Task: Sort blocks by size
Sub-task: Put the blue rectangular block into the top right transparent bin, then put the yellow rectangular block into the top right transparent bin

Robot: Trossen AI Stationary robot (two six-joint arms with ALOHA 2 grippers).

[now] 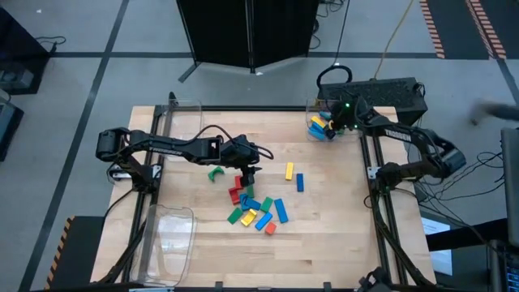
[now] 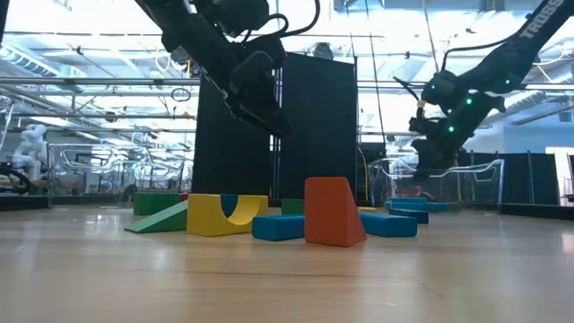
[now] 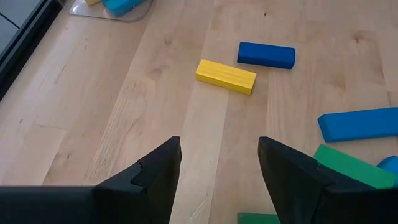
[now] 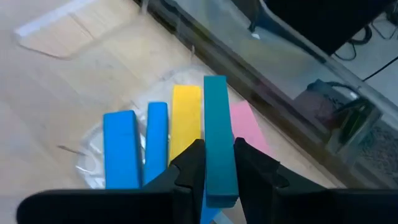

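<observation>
Right end effector (image 4: 214,171) over the clear bin (image 1: 312,109) at the far right corner of the desk (image 1: 324,235), fingers clamped on a long teal block (image 4: 215,134) that stands up between them. Just beneath lie two blue blocks (image 4: 121,149), a yellow block (image 4: 185,115) and a pink block (image 4: 245,124), all long bars laid side by side; the teal one appears to be carried here because it matches them in length. The bin wall and the desk's back rail run close behind this end effector, so room for lowering seems tight on that side and freer toward the desk's middle.

Left end effector (image 3: 217,168) hangs above the middle of the desk, fingers apart and holding nothing. Ahead of it lie a lone yellow block (image 3: 226,76) and a dark blue block (image 3: 266,55), near each other but not touching, with bare wood all round them, which should allow a straight descent. To one side and just below its fingers sits the unsorted heap of blocks (image 1: 258,209), packed edge to edge, where a clean grip looks harder. A second clear bin (image 1: 170,235) lies at the desk's near left corner and a third (image 1: 180,122) at the far left, both well apart from the heap
</observation>
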